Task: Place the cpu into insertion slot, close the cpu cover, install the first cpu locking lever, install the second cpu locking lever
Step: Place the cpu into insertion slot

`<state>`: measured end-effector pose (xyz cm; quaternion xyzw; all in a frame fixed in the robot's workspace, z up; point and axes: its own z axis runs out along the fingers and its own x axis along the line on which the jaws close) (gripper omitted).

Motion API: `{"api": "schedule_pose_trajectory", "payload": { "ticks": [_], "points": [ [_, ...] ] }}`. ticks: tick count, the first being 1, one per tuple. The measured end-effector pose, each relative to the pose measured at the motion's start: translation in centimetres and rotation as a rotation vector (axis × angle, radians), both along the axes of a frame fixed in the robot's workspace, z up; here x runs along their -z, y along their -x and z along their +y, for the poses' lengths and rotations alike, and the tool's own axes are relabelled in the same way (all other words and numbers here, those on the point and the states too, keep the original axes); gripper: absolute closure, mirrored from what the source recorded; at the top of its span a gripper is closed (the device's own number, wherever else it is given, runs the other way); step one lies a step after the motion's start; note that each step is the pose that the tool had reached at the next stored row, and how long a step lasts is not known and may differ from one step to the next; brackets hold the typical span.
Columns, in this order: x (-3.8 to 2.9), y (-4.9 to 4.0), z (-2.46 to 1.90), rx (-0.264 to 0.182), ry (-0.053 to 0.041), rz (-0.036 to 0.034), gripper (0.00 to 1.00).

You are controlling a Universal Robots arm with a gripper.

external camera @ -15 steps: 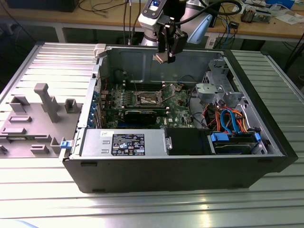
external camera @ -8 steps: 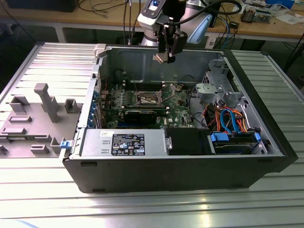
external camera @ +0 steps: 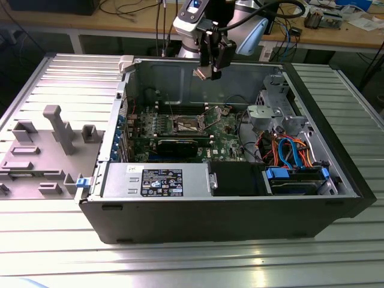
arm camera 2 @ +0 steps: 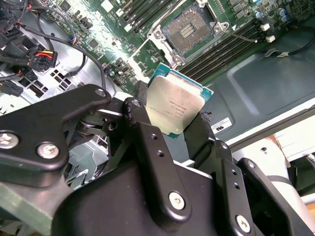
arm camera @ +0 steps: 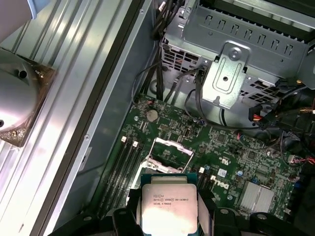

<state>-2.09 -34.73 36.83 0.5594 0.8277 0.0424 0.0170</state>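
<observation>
My gripper (external camera: 209, 71) hangs above the open computer case, over its back wall, and is shut on the cpu (external camera: 201, 73). In both wrist views the cpu (arm camera 2: 174, 105) (arm camera: 169, 206) is a flat square chip with a silvery top, and a black finger (arm camera 2: 140, 123) presses on each of two opposite edges. Well below it on the green board lies the insertion slot (arm camera 2: 189, 30) (external camera: 187, 125), its dark centre bare. The cpu cover (arm camera: 173, 146) is a thin silver frame that stands raised at the slot's edge. In the first wrist view the chip hides part of the slot.
A long black expansion card (external camera: 180, 144) lies in front of the slot, and narrow memory slots (arm camera 2: 221, 46) run beside it. A metal drive cage (external camera: 273, 114) and bundled cables (external camera: 288, 153) fill the exterior view's right. A grey fixture tray (external camera: 42, 150) sits outside the case on the left.
</observation>
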Motion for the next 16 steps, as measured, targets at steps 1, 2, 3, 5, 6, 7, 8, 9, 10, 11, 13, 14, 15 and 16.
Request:
{"api": "schedule_pose_trajectory", "payload": {
  "ticks": [1,2,3,5,6,7,8,9,10,11,13,14,15,16],
  "points": [
    [0.00,0.00,0.00,0.003,-0.0001,0.0000,0.46],
    [0.00,0.00,0.00,0.005,-0.0001,0.0000,0.46],
    [0.00,0.00,0.00,0.007,0.0000,0.0000,0.46],
    [0.00,0.00,0.00,0.011,0.0000,0.0000,0.46],
    [0.00,0.00,0.00,0.013,0.0000,0.0000,0.46],
    [0.00,0.00,0.00,0.015,-0.0001,0.0000,0.46],
    [0.00,0.00,0.00,0.017,0.0000,0.0000,0.46],
    [0.00,0.00,0.00,0.019,0.0000,0.0000,0.46],
    [0.00,0.00,0.00,0.022,0.0000,0.0000,0.46],
    [0.00,0.00,0.00,0.024,0.0000,0.0000,0.46],
    [0.00,0.00,0.00,0.028,-0.0001,0.0000,0.46],
    [0.00,0.00,0.00,0.031,0.0000,0.0000,0.46],
    [0.00,0.00,0.00,0.032,0.0000,0.0000,0.46],
    [0.00,0.00,0.00,0.036,0.0000,0.0000,0.46]
  ]
}}
